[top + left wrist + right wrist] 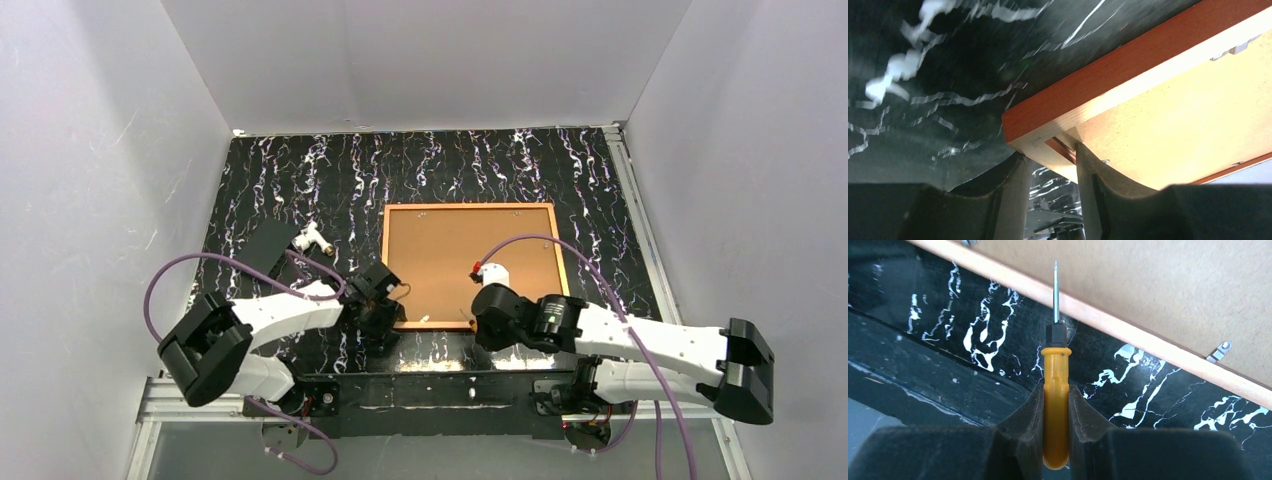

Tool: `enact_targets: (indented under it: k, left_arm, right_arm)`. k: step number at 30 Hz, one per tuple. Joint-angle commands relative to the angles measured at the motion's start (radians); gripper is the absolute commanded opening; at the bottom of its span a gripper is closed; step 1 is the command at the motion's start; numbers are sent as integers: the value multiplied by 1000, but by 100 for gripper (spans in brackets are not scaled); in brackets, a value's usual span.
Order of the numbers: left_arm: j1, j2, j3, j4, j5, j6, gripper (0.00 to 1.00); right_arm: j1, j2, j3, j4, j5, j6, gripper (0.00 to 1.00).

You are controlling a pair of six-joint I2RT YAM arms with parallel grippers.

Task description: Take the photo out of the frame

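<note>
1. Left jaws (1050,152) straddle the near-left corner of the frame (1108,65), one on each side of the rail. Whether they bite or only flank it, I cannot tell.
2. Right jaws (1056,387) pinch a screwdriver (1056,365) by its handle. The shaft crosses the near rail and the tip is over the board's edge; contact not clear.
3. Photo (440,260) sits in the frame, face down, brown back up. The frame lies flat on the table (300,180).
4. Step in hand, as I read it: steady the frame with the left, turn the holding clips aside with the blade. One clip (1220,351) shows by the near rail, right of the tip and apart from it.
5. Left hold should take the rail only, never the board, so the back can lift.
6. Meet the clip's free end at a shallow angle and push sideways with light force. A steep blade would likely gouge the board.
7. Risk: with a loose left hold, the frame may skate on the table.
</note>
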Motion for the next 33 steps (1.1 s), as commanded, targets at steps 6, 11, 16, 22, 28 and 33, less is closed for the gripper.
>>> enact_targets:
  k: [6, 11, 16, 22, 28, 33]
  left_arm:
    - [309, 225, 79, -257, -5, 684, 23]
    - [415, 266, 170, -286, 36, 947, 0]
    - [504, 351, 260, -266, 201, 1119, 0]
    - [541, 408, 266, -145, 292, 1135, 0]
    - [560, 472, 294, -130, 333, 1121, 0]
    - [561, 475, 298, -137, 335, 1130, 0]
  right_arm:
    - [-3, 172, 77, 101, -89, -65, 1]
    - [-3, 268, 182, 95, -96, -122, 1]
    - [-3, 333, 272, 102, -89, -172, 1]
    - [-6, 453, 347, 135, -113, -227, 1]
    - [-19, 595, 419, 145, -131, -274, 1]
    - [-18, 621, 420, 166, -163, -319, 1]
